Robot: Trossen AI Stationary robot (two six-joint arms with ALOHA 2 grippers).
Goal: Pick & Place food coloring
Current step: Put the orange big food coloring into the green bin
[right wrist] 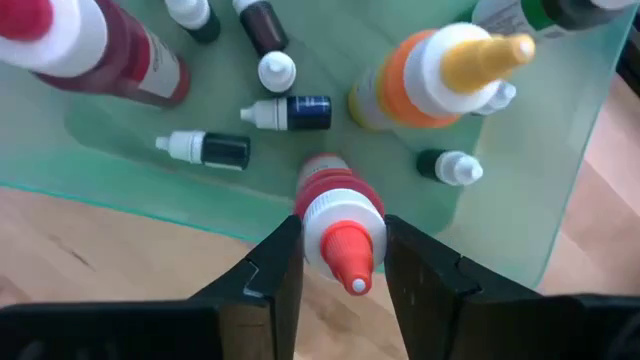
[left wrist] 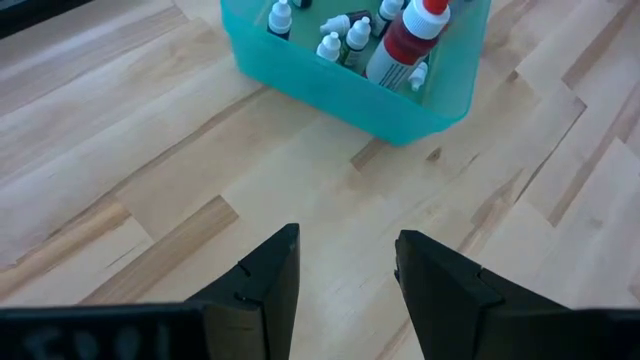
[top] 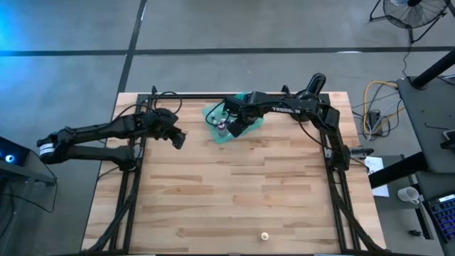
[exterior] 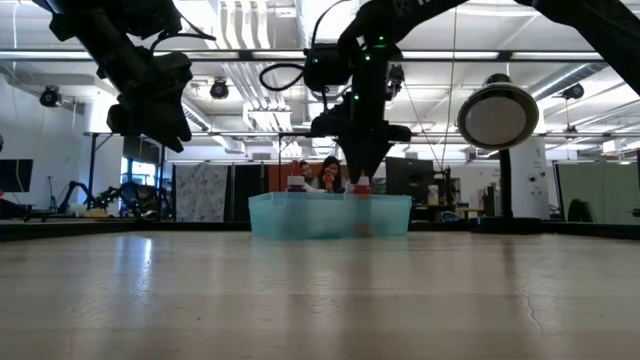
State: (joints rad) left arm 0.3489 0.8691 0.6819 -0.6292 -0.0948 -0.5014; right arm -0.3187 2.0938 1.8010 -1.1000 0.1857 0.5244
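A translucent teal tray (top: 213,114) stands at the table's far middle. In it lie several food coloring bottles: small dark ones with white caps (right wrist: 215,148), a big red one (right wrist: 100,50) and an orange-yellow one (right wrist: 440,70). My right gripper (right wrist: 343,240) points down over the tray's near edge, letting go of a red-capped bottle (right wrist: 340,215). In the low view, that bottle's red top (exterior: 362,183) shows just above the tray rim (exterior: 330,198). My left gripper (left wrist: 345,275) hangs open above bare wood, left of the tray (left wrist: 340,90), holding nothing. My right gripper lets go of the red-capped bottle, its two fingers opening by the cap. The fingers come from above, pointing steeply down. The bottle stands upright, cap up, its red body (right wrist: 325,172) reaching down into the tray. Whether its base rests on the floor cannot be told.
Black frame rails (top: 330,149) run along the table's left, right and far sides. A small pale thing (top: 264,235) lies near the front edge. A round pale-faced lamp-like device (exterior: 498,115) stands to the tray's right in the low view. People (exterior: 320,175) sit behind the tray.
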